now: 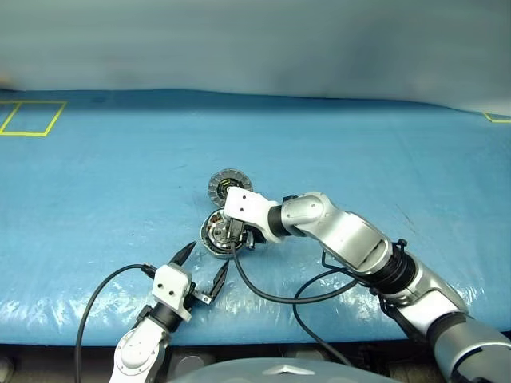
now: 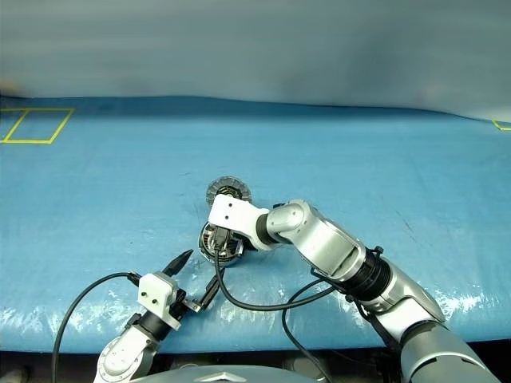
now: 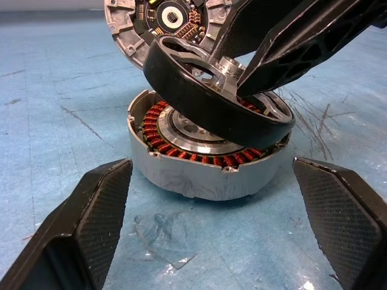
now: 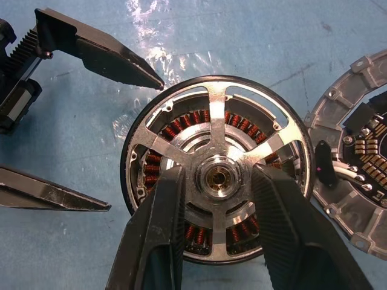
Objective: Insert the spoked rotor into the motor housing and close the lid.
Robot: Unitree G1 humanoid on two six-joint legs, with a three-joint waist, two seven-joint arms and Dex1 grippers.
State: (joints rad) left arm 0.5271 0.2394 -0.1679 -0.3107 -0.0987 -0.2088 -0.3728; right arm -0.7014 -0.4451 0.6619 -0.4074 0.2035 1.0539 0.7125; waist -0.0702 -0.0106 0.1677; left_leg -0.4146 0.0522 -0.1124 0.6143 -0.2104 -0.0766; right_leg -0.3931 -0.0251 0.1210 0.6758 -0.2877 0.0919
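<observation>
The spoked rotor [image 4: 211, 130], a dark ring with silver spokes and hub, hangs tilted just over the motor housing [image 3: 199, 175]. One edge of the rotor dips toward the housing's copper windings. My right gripper [image 4: 217, 172] is shut on the rotor, its fingers [image 3: 290, 48] pinching the hub from both sides. The lid [image 1: 227, 185] sits tilted right behind the housing, its dark-centred face up. My left gripper [image 1: 210, 254] stands open at the housing's near side, one finger to each side of it and apart from it.
A blue sheet covers the table [image 1: 383, 167], and its front edge runs close below my arms. A yellow tape rectangle [image 1: 32, 118] marks the far left corner. Black cables [image 1: 263, 295] loop from both wrists over the near table.
</observation>
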